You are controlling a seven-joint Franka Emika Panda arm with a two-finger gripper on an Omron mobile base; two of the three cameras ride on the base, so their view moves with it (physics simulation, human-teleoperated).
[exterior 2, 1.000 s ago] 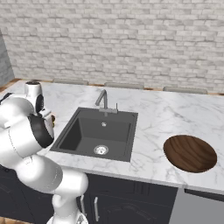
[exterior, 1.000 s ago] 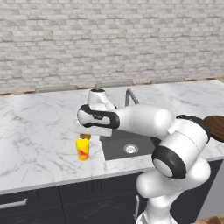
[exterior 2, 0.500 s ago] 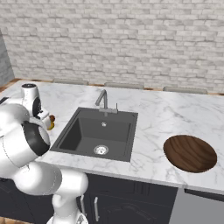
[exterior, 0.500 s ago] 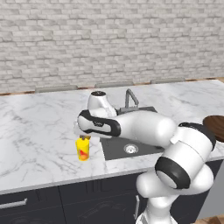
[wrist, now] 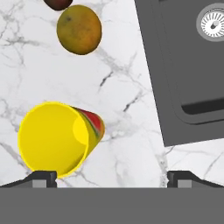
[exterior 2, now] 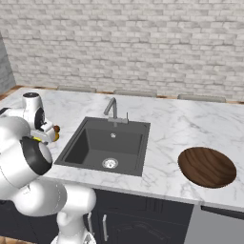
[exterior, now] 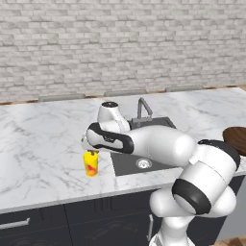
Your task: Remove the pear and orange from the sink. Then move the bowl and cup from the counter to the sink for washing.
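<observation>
The cup (wrist: 59, 139) stands upright on the marble counter (exterior: 43, 144), its open mouth facing the hand camera and the red-orange mark showing on its side. In the left base view the cup (exterior: 91, 163) sits just left of the sink (exterior: 126, 163), near the counter's front edge, directly below the robot's hand. The gripper (wrist: 112, 177) hangs above it with its jaws spread wide and nothing between them; the left finger tip (wrist: 43, 177) lies over the cup's near rim in the hand view, while the right tip is well off to the side over bare marble.

Beyond the cup, on the same stretch of counter, the orange (wrist: 79, 29) rests on the marble, and the pear (wrist: 58, 3) lies just past it, cut off by the frame edge. From the right base view a bit of the pear (exterior 2: 56, 128) peeks out beside the arm.

The sink (exterior 2: 107, 143) holds only its steel drain (exterior 2: 110, 163), with the faucet (exterior 2: 112, 107) at its back edge. The bowl (exterior 2: 207, 167) sits on the counter right of the sink, well apart from the cup.
</observation>
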